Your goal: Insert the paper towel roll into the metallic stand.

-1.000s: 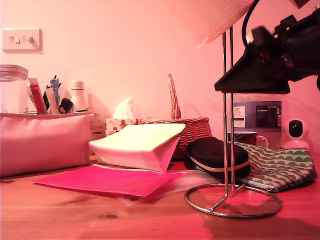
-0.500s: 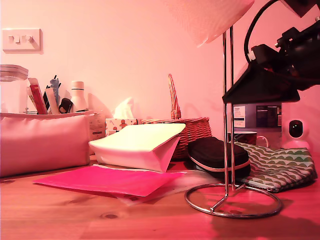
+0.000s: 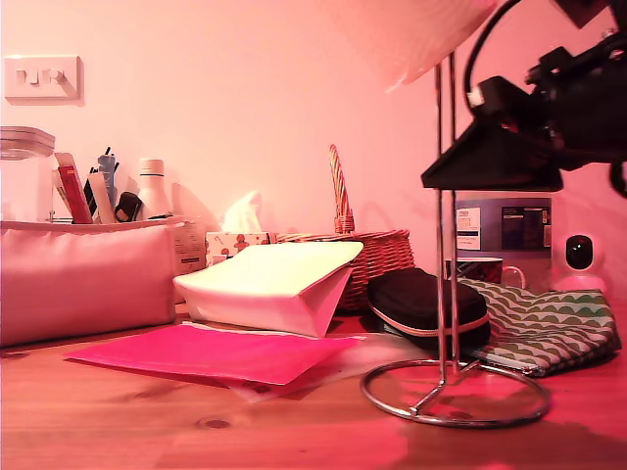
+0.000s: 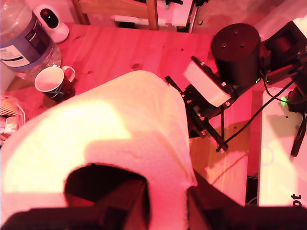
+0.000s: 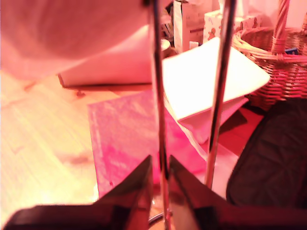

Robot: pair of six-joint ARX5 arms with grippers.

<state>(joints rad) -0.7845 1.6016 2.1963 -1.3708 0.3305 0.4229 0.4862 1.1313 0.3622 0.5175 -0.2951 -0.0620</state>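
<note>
The white paper towel roll (image 3: 411,29) hangs at the top edge of the exterior view, its lower end touching the top of the metallic stand's two chrome rods (image 3: 446,225). The roll (image 4: 105,143) fills the first wrist view, with my first gripper (image 4: 165,196) shut on its wall. That gripper is out of the exterior view. My second gripper (image 3: 443,178) reaches in from the exterior view's right at mid-height of the rods. In the second wrist view its fingers (image 5: 139,184) are shut on one rod (image 5: 158,96). The stand's ring base (image 3: 456,394) rests on the table.
Behind the stand lie a black pouch (image 3: 426,304), a patterned cloth bag (image 3: 549,328), a mug (image 4: 53,84), a water bottle (image 4: 24,38) and a small white camera (image 3: 580,255). A wicker basket (image 3: 377,255), white paper bag (image 3: 279,284), pink sheet (image 3: 216,352) and organizer (image 3: 83,279) sit toward the exterior view's left.
My second gripper swung right and down, then came back left and up along the rods. The stand's base shifted slightly to the exterior view's left. The roll stayed in place.
</note>
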